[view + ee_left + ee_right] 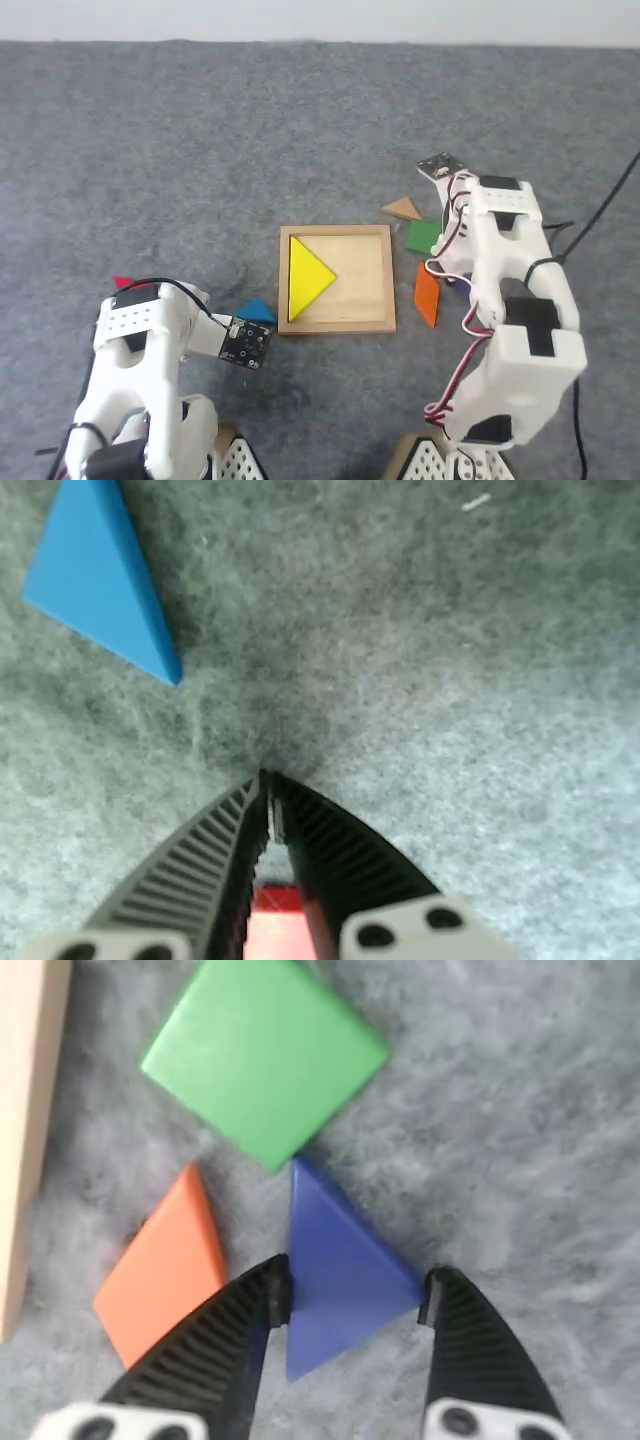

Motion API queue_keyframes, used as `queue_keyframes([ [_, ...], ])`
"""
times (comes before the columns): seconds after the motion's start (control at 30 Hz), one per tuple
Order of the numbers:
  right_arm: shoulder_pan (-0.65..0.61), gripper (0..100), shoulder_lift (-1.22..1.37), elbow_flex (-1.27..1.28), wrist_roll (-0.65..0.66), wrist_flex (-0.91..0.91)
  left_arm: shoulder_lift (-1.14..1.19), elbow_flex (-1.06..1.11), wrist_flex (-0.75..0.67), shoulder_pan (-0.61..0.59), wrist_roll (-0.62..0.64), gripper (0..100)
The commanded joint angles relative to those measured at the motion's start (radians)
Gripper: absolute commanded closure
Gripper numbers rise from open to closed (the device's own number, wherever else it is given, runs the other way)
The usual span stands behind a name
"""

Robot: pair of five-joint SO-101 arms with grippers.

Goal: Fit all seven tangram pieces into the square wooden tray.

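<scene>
Navy triangle [340, 1270] (flat, matte) sits between the parted right jaws; left jaws together.

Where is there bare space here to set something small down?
The widest bare felt lies beyond the far edge of the tray. Inside it, the half right of the yellow triangle is bare wood. Crowded right of the tray: tan triangle, green square, orange piece, dark blue triangle between the right arm's fingers.
</scene>
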Motion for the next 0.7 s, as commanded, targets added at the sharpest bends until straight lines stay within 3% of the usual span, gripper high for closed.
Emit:
queue_keyframes([
  [0.0,-0.018,83.2,-0.010,-0.080,0.006,0.097,-0.025,0.002,-0.014,0.002,0.008,99],
  [0.47,-0.025,83.2,-0.012,-0.545,-0.279,0.576,-0.025,0.002,-0.014,0.002,0.008,99],
  [0.67,-0.008,83.2,-0.048,-0.756,-0.559,0.591,-0.025,0.002,-0.014,0.002,0.008,99],
])
